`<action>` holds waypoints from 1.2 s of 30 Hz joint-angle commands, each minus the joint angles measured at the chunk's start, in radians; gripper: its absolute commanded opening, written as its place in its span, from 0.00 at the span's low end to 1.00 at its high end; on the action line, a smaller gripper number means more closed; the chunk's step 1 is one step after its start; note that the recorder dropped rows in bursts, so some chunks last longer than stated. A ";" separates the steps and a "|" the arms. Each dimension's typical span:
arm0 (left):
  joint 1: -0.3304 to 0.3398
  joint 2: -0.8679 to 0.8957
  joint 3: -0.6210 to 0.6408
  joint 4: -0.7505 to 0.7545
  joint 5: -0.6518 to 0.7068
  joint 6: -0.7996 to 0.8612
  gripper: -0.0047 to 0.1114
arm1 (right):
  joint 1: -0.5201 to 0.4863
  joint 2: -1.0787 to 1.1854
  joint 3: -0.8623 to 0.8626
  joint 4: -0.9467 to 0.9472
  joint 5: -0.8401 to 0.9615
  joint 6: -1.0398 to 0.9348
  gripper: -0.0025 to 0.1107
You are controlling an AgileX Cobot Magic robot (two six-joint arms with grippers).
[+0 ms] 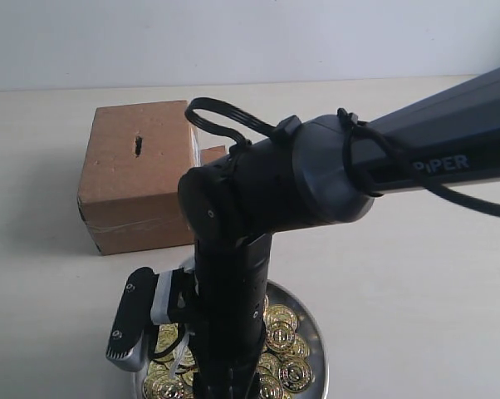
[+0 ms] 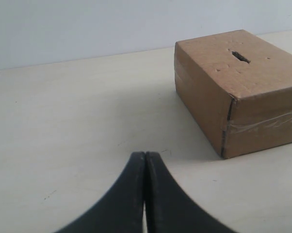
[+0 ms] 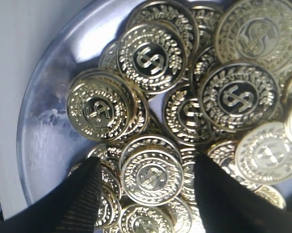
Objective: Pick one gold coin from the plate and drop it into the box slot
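The pale surface (image 1: 416,274) carries everything. The dark right arm (image 1: 416,158) reaches in from the right of the box (image 1: 134,179) and bends down in front of it, covering the box's lower right corner and most of the plate (image 1: 316,341) in the exterior view. The brown cardboard box stands upright, with clear tape along its lower edge. The shiny plate lies near the box but apart from it, on the camera side and a little to the right. Gold coins (image 3: 151,58) lie heaped and overlapping in the plate. The slot (image 1: 139,145) is a short dark slit in the top of the box.

The right gripper (image 3: 148,167) is down over the plate, its jaws wide apart with several coins (image 3: 152,175) lying between them; nothing is held. The left gripper (image 2: 145,158) sits apart from the box, its jaws pressed together and empty.
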 commanded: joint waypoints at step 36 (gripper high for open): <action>-0.006 -0.005 -0.001 -0.003 -0.010 0.002 0.04 | 0.002 0.034 -0.007 -0.006 0.001 -0.001 0.29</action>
